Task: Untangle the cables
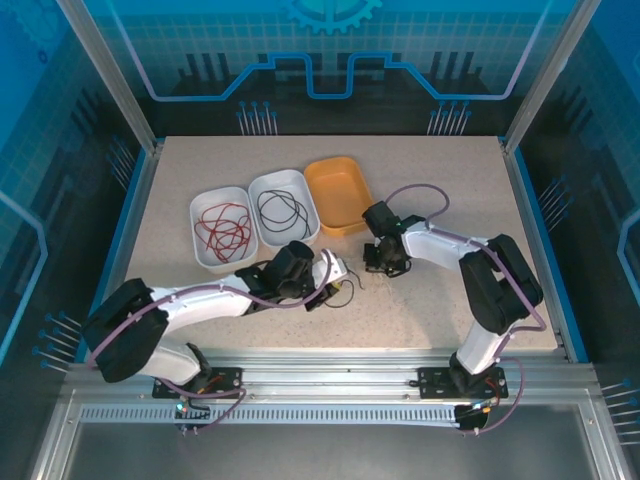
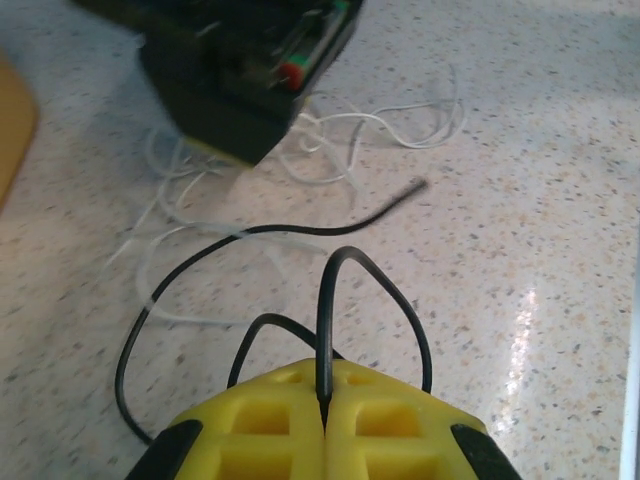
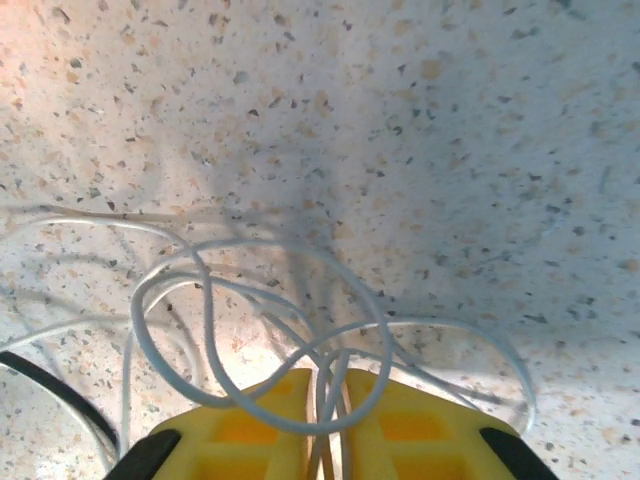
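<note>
No readable text, label, brand or number anywhere. On the back wall (image 1: 200, 50), just a light-blue gear emblem (image 1: 331, 10), cut off by the top edge, with circuit-like lines under it and no letters in it.

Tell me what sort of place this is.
Probably a robotics lab work cell: an aluminium frame with blue printed panels encloses a speckled table, and a left arm and right arm are bolted at its near edge.
</note>
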Controlling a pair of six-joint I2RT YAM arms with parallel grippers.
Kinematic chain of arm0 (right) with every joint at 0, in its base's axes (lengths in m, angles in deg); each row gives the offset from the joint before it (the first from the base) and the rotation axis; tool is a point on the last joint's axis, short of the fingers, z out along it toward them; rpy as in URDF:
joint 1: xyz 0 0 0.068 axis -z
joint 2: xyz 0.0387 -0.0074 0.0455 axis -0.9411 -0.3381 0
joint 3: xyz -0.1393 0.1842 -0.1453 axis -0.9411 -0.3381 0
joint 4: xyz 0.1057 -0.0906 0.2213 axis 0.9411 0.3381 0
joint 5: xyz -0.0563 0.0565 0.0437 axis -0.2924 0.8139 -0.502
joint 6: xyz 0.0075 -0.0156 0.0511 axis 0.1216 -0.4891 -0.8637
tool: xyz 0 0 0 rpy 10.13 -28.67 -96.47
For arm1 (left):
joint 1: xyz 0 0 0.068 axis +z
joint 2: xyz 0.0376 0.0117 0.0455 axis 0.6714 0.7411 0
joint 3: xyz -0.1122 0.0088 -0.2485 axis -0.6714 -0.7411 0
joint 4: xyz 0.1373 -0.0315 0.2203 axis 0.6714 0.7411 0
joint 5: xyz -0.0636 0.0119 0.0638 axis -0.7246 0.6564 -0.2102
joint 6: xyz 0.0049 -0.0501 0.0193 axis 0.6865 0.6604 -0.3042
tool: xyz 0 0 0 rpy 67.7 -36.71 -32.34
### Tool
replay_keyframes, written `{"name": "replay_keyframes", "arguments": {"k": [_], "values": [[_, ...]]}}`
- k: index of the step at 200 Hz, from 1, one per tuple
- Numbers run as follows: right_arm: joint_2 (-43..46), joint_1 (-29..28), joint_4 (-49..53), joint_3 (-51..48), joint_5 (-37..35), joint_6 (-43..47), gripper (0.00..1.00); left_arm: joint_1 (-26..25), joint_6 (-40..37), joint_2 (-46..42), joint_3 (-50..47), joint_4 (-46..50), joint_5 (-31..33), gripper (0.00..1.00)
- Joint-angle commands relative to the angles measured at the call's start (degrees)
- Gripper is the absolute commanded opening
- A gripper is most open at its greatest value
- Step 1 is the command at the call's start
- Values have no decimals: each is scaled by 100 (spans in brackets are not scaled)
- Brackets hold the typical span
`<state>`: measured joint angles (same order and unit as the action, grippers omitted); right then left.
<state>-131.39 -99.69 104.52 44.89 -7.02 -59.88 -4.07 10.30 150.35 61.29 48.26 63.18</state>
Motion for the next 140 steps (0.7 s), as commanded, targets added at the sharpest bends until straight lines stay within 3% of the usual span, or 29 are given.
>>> {"name": "replay_keyframes", "arguments": {"k": [1, 74, 140], "values": [[271, 112, 117, -154, -138, -40, 13, 170, 314, -457, -240, -26, 206, 0], [624, 317, 88, -377, -239, -58, 8, 440, 752, -1837, -671, 135, 549, 0], [756, 326, 69, -499, -235, -102, 7, 494, 1041, -2538, -24, 961, 1243, 0]]}}
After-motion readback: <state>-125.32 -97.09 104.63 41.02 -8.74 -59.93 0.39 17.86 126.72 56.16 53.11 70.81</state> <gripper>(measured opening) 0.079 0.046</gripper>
